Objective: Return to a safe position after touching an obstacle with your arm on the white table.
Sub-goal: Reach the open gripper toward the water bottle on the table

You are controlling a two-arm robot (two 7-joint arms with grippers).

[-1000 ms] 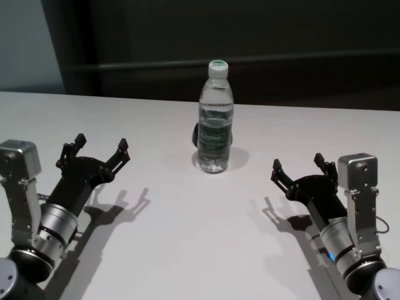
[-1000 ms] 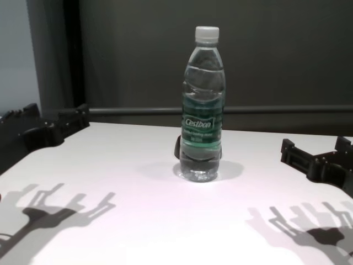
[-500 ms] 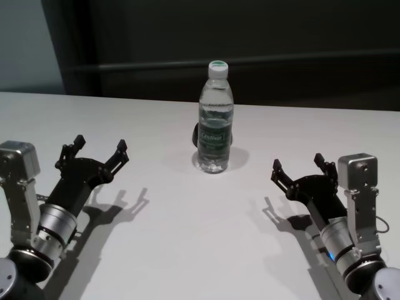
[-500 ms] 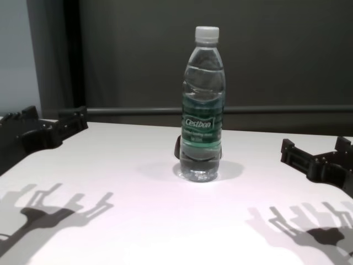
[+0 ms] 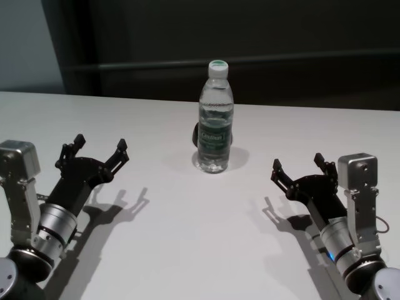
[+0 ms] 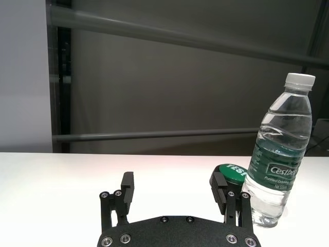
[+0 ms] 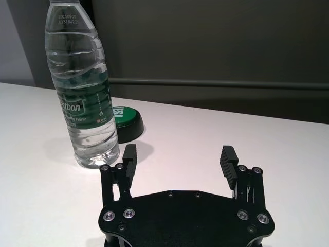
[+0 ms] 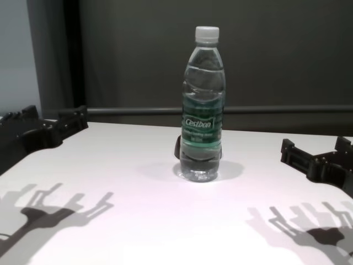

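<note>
Near the middle of the white table [image 5: 187, 250], toward its far side, the obstacle [image 5: 215, 119] is seen standing upright: a clear water bottle with a white cap and a green label. Just behind it, a small dark puck with a green top [image 7: 126, 123] is partly hidden. The left gripper [image 5: 97, 153] is held low over the table at the near left, its fingers spread wide and holding nothing, and it is well apart from the bottle. The right gripper [image 5: 300, 169] is held likewise at the near right, its fingers also spread and empty, and nothing is touched by it. Both arms are angled toward the bottle from either side, and their shadows are cast on the tabletop. The retreat step appears to be in hand or nearly finished, since no contact with the bottle is shown. Any further withdrawal is judged to call for each arm to be drawn nearer the body without being swept toward the bottle.
</note>
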